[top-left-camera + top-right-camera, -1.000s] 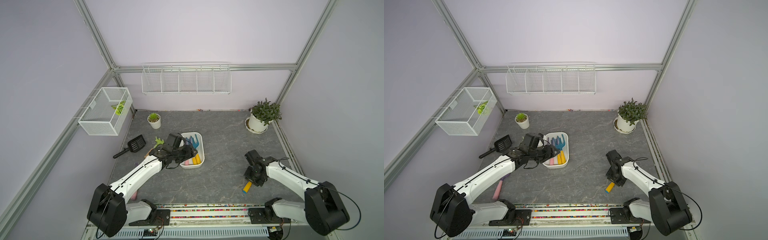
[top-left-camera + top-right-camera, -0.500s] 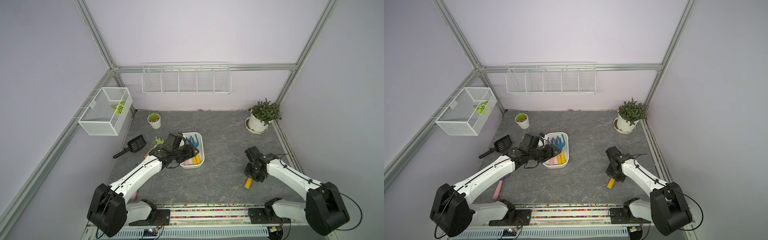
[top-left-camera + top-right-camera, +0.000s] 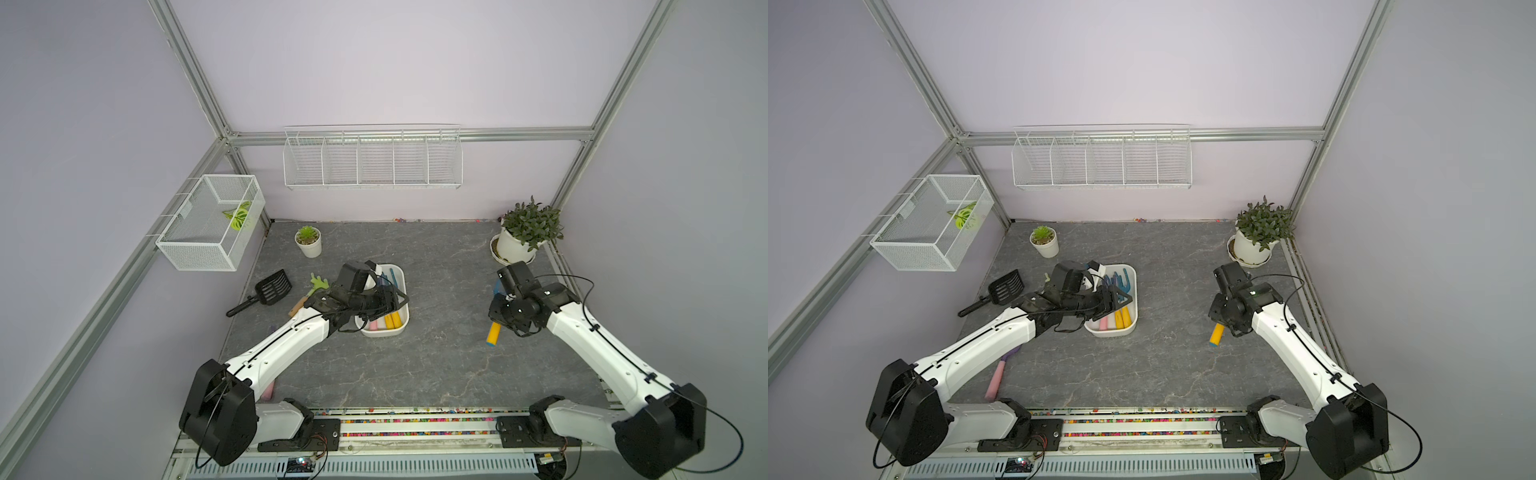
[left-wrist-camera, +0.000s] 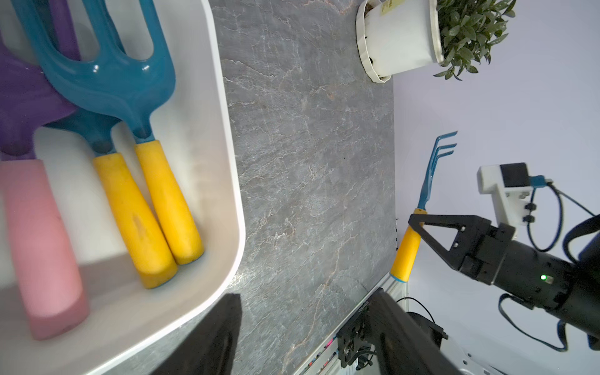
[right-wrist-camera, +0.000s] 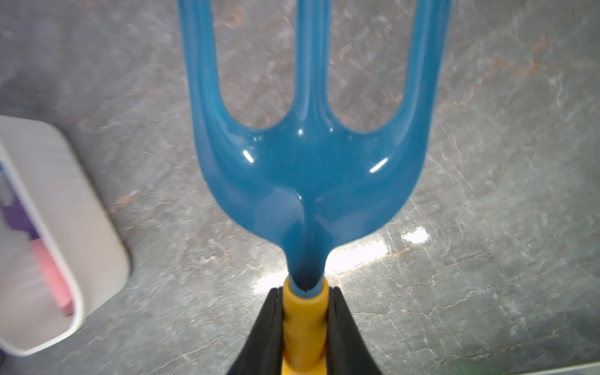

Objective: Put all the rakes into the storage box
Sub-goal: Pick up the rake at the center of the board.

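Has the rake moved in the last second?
Yes. The rake, in the right claw, has shifted away from the front rail toward the potted plant.

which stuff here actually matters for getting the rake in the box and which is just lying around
For the job: blue rake, gripped by the right hand; white storage box.
Lying about: black scoop, green tool, small pot, large plant, mesh basket, wire rack.

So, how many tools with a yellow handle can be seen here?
3. Two tools lie side by side in the storage box, handles touching. The third, the rake, is held in the right gripper, away from the box. The left arm may hide more.
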